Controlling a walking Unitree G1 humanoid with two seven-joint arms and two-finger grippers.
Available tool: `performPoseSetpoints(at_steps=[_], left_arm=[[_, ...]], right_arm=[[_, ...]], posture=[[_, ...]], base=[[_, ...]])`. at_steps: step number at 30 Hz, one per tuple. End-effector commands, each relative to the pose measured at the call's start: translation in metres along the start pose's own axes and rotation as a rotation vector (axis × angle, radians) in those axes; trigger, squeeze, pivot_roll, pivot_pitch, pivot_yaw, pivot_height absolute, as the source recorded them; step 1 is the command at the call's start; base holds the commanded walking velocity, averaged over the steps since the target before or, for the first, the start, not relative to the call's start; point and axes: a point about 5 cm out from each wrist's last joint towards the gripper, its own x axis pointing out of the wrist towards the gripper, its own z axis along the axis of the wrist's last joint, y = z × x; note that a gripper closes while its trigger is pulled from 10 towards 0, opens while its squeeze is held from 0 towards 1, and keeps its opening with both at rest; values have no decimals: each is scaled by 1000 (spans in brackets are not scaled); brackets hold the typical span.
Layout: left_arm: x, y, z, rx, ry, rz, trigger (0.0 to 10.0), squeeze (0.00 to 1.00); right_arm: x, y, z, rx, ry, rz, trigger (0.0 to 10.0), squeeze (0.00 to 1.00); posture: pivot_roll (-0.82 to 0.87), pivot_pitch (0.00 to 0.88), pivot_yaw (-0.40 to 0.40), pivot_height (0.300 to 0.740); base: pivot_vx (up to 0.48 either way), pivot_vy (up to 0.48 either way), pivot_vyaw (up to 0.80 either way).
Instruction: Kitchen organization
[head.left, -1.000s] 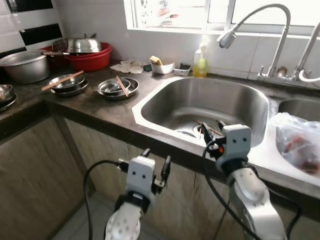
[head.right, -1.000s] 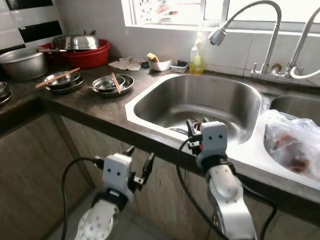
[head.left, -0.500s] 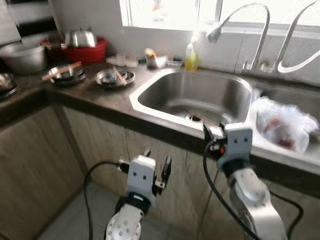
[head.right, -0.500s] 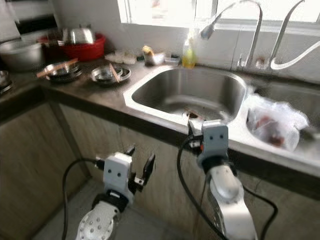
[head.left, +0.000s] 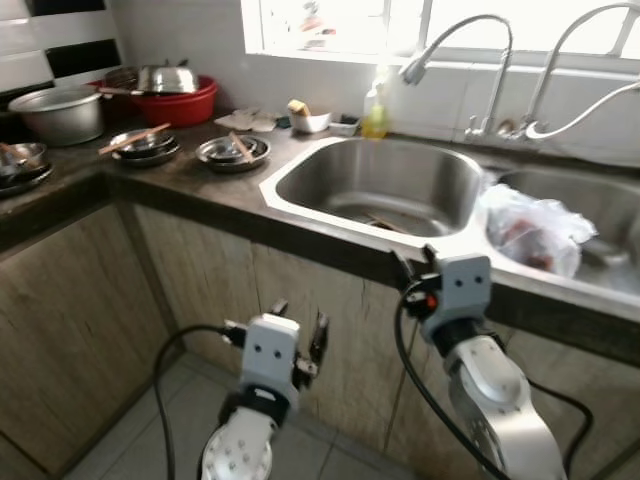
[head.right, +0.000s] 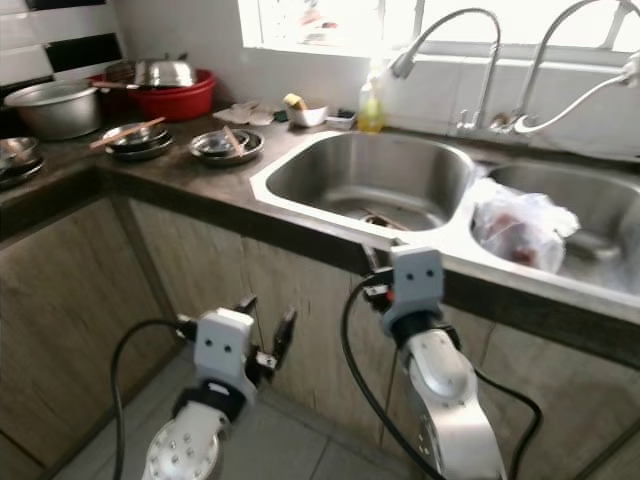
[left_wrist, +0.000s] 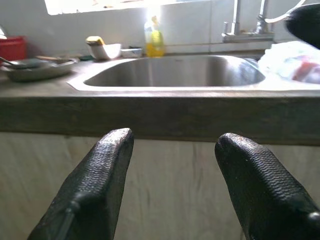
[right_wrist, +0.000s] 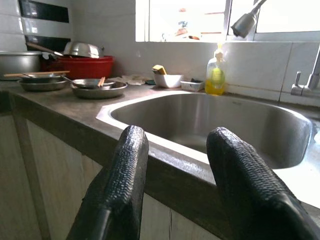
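While both spread empty, left gripper, right gripper face counter edge.

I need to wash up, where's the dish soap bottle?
The dish soap bottle stands at the back of the counter under the window, behind the left sink, next to a small white bowl.

A dark stone counter runs along a white tiled wall, with pale wood-grain cabinet doors beneath. A bright window sits above it — daylight floods the steel sink basin. Two curved taps rise behind. The floor is grey tile.
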Motion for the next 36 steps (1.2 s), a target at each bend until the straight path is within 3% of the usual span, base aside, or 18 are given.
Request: performPoseSetpoints(at_steps=[1,28,36], left_arm=[[1,-2,3,9,-7,-1,10000,0],[3,-1,4,17,-12,-6,10000,0],[4,-1,5,18,-18,-12,10000,0]], right_arm=[[0,-2,3,-5,-11,0,10000,0],[3,0,1,-23,-4,38,10000,0],[5,0,2,-28,-10,42,10000,0]], posture=[[84,16,-27,740],[86,14,-28,740],[88,6,-28,740]], base=[[0,0,644],[0,0,800],[270,0,800]])
